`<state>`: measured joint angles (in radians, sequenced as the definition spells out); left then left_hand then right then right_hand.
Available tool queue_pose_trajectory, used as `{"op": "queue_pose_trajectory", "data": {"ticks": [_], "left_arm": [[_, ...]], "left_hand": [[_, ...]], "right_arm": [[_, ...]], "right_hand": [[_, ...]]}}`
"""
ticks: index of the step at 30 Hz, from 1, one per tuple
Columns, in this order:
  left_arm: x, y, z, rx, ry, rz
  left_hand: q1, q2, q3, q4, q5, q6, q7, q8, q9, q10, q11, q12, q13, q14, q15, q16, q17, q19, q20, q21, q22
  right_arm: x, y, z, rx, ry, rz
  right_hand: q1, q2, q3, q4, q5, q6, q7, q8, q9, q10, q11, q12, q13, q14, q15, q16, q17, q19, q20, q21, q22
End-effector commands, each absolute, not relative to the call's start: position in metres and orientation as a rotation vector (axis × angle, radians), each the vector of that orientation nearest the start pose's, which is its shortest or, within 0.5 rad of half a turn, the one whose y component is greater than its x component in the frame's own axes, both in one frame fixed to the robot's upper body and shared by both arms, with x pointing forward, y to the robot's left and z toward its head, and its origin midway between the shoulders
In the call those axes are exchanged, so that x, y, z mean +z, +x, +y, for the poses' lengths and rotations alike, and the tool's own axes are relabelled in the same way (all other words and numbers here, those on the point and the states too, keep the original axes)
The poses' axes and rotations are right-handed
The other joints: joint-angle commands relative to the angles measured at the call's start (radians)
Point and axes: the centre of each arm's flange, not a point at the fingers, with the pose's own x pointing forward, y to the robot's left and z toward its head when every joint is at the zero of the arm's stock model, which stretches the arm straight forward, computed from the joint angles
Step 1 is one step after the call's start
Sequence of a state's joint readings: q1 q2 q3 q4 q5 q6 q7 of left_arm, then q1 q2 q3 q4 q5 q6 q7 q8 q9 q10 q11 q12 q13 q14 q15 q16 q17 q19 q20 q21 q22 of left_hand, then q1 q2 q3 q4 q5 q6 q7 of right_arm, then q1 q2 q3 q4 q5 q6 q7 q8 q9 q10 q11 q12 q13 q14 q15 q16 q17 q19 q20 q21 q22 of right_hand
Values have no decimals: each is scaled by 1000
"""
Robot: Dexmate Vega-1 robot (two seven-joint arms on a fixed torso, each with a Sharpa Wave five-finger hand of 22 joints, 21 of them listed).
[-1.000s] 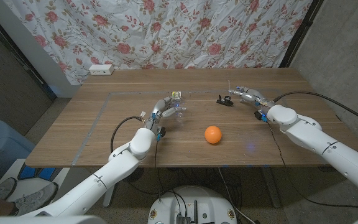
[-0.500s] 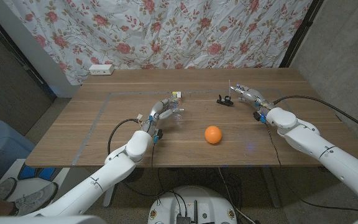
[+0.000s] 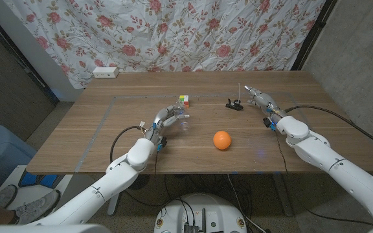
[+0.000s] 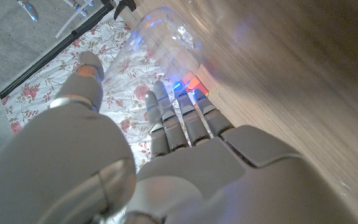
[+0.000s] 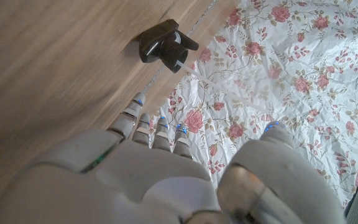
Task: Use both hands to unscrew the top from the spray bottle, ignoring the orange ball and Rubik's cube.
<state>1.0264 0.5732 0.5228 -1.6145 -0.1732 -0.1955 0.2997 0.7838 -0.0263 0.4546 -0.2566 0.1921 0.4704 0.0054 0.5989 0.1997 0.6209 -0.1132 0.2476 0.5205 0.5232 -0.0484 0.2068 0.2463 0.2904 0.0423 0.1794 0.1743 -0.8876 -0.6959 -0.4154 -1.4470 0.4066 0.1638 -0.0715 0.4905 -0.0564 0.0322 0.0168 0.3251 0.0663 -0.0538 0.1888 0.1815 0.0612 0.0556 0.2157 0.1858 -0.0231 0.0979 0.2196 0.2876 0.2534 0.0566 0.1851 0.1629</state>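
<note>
The orange ball [image 3: 221,140] sits closest to the robot, on the wooden tabletop [image 3: 96,139], by itself between the two arms.

A little farther back on the robot's left side is the left robot hand [image 3: 168,119]. Its fingers [image 4: 179,118] curl around the clear spray bottle [image 3: 185,122], and it holds the bottle on the tabletop. In the left wrist view the see-through bottle [image 4: 166,37] shows just past the fingers, with the thumb [image 4: 86,78] on its other side. The bottle has no top on it.

Farther back on the robot's right side is the right robot hand [image 3: 260,101]. It holds nothing. Its fingers [image 5: 148,121] are straight and reach out toward the back of the tabletop, with the thumb [image 5: 272,140] apart from them.

The black spray top [image 3: 234,104] stands on the tabletop just beside the right robot hand, off the bottle. In the right wrist view the spray top [image 5: 165,45] stands upside down just past the fingertips, with its thin white tube [image 5: 188,67] sticking out.

The Rubik's cube [image 3: 184,99] sits just behind the left robot hand and the bottle.

Far back by the flowered curtain [image 3: 173,32], a white power strip [image 3: 105,72] lies at the corner of the tabletop.
</note>
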Motion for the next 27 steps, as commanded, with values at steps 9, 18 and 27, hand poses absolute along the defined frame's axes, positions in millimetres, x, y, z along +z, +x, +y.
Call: {"op": "queue_pose_trajectory", "data": {"ticks": [9,18,27], "left_arm": [[-105,595,199,-183,369,-607],[-107,593,201,-175,391,-592],[-105,593,203,-195,417,-588]], "left_hand": [[-106,104,63,78,-2,41,-43,-16,-2,-8,-27,-9,-12,-12,-94,-5,-13,-28,9,-1,2],[-97,99,63,74,-1,42,-48,-26,-4,-14,-29,-15,-22,-15,-94,-7,-23,-34,12,2,1],[-81,91,61,72,0,48,-72,-39,-7,-35,-35,-27,-37,-27,-92,-10,-36,-39,15,5,1]], "right_arm": [[-45,631,-310,111,-244,-554],[-51,629,-309,99,-209,-561],[-57,627,-307,91,-183,-568]], "right_hand": [[-32,5,-3,17,-7,17,7,6,-1,18,7,5,1,13,-4,7,-2,4,-8,3,3],[-35,13,-2,17,-10,26,7,8,-2,24,11,3,1,20,-3,7,-7,7,-9,3,3],[-36,17,-2,17,-12,32,8,9,-2,30,12,2,1,22,-2,6,-10,8,-8,3,3]]}}
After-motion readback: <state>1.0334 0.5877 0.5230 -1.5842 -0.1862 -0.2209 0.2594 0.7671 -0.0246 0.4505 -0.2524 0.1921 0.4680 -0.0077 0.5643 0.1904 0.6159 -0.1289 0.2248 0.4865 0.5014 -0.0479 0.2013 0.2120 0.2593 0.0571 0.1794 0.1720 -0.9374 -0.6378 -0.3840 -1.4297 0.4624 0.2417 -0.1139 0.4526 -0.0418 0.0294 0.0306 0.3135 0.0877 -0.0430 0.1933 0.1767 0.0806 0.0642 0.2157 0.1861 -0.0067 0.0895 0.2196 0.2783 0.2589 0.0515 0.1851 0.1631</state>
